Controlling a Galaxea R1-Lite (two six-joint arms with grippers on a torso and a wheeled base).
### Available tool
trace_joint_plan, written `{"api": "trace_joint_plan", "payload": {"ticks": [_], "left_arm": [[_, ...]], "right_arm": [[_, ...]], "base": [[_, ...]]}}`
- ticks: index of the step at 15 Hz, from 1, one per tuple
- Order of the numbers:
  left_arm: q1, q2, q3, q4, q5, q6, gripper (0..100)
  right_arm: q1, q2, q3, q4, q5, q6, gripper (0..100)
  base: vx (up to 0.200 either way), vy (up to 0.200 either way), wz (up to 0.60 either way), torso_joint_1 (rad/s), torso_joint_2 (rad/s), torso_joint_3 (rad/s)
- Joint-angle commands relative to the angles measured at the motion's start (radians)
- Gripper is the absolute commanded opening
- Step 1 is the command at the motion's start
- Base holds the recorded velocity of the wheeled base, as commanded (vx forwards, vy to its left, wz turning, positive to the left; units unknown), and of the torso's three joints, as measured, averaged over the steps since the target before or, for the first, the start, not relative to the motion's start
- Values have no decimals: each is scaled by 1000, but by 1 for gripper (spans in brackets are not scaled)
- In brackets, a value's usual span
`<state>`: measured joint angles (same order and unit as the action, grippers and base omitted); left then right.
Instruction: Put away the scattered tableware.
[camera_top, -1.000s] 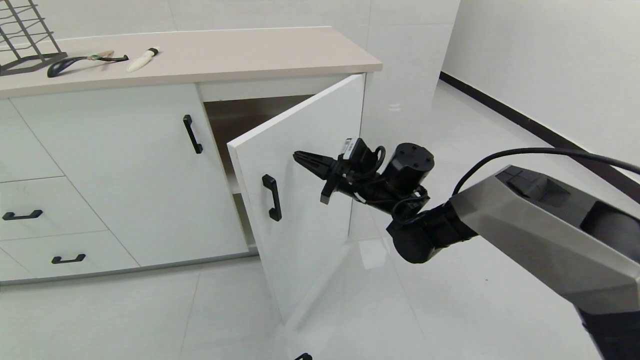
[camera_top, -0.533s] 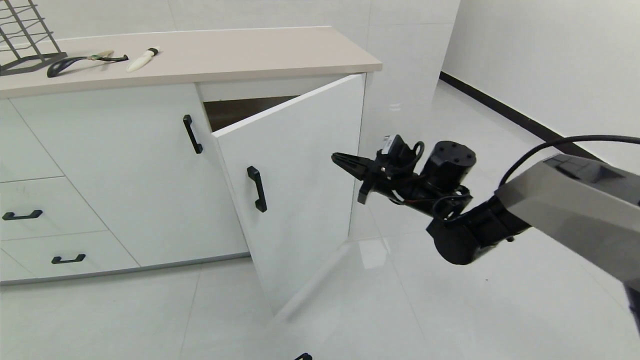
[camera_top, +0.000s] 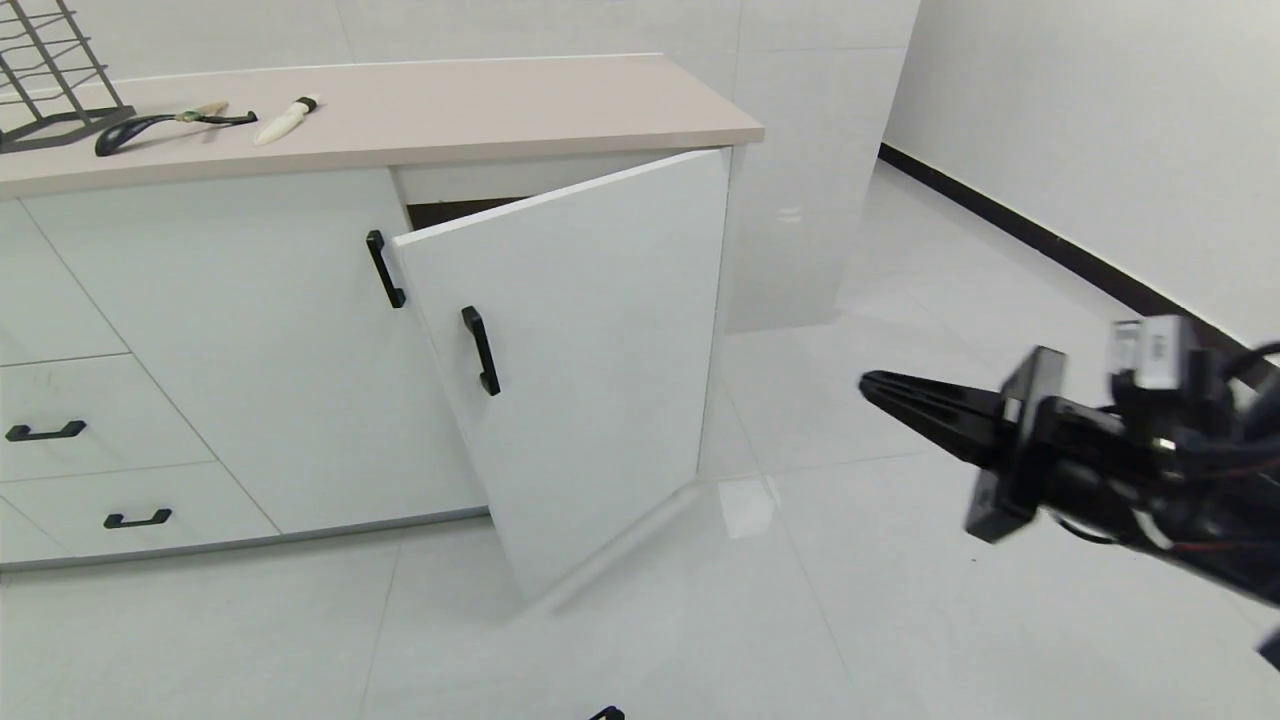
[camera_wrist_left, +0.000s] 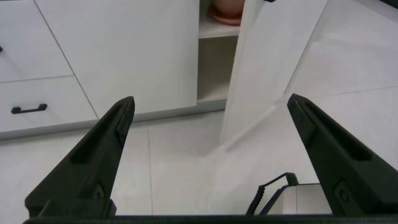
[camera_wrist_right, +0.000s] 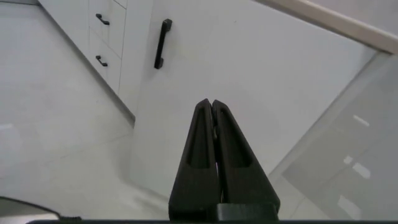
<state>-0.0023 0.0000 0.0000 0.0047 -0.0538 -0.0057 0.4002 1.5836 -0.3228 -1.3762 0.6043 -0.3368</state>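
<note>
Tableware (camera_top: 150, 122) on beige countertop (camera_top: 500, 100), white tiled floor (camera_top: 880, 640)

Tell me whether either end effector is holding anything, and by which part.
Nothing is held: right end effector shut and empty, left end effector open and empty.

The head camera looks down from high, some way off, over the beige-topped bench (camera_top: 450, 100) and white black-handled cabinet door (camera_top: 580, 330). Both wrist cameras sit low, facing that door: left past its spread left tool (camera_wrist_left: 210, 99), right along its pinched right tool (camera_wrist_right: 213, 102).
</note>
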Motion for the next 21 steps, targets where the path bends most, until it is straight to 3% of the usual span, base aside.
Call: {"api": "trace_joint_plan", "payload": {"ticks": [1, 2, 3, 5, 6, 7, 10, 12, 14, 15, 17, 18, 21], "left_arm": [[-1, 0, 0, 0, 0, 0, 100], [-1, 0, 0, 0, 0, 0, 100], [-1, 0, 0, 0, 0, 0, 100], [-1, 0, 0, 0, 0, 0, 100], [-1, 0, 0, 0, 0, 0, 100], [1, 0, 0, 0, 0, 0, 100], [1, 0, 0, 0, 0, 0, 100], [1, 0, 0, 0, 0, 0, 100], [-1, 0, 0, 0, 0, 0, 100], [-1, 0, 0, 0, 0, 0, 100], [-1, 2, 0, 0, 0, -2, 100], [-1, 0, 0, 0, 0, 0, 100], [1, 0, 0, 0, 0, 0, 100]], "right_arm": [[-101, -468, 323, 22, 0, -2, 0], [-101, -468, 323, 22, 0, -2, 0], [-181, -689, 323, 101, -11, 5, 0], [-337, -919, 323, 212, -12, 55, 0], [-353, -955, 323, 236, -12, 62, 0], [-396, -1134, 323, 417, -12, 78, 0], [-396, -1584, 323, 987, -12, 78, 0], [-397, -1584, 323, 1054, -41, 93, 0], [-397, -1584, 310, 1376, -308, 180, 0], [-399, -1584, 298, 1379, -379, 274, 0], [-400, -1584, 303, 1365, -455, 306, 0], [-396, -1584, 323, 1375, -569, 312, 0], [-397, -1584, 323, 1373, -555, 311, 0]], "base": [[0, 0, 0, 0, 0, 0], [0, 0, 0, 0, 0, 0], [0, 0, 0, 0, 0, 0], [0, 0, 0, 0, 0, 0], [0, 0, 0, 0, 0, 0], [0, 0, 0, 0, 0, 0], [0, 0, 0, 0, 0, 0], [0, 0, 0, 0, 0, 0], [0, 0, 0, 0, 0, 0], [0, 0, 0, 0, 0, 0], [0, 0, 0, 0, 0, 0], [0, 0, 0, 0, 0, 0], [0, 0, 0, 0, 0, 0]]}}
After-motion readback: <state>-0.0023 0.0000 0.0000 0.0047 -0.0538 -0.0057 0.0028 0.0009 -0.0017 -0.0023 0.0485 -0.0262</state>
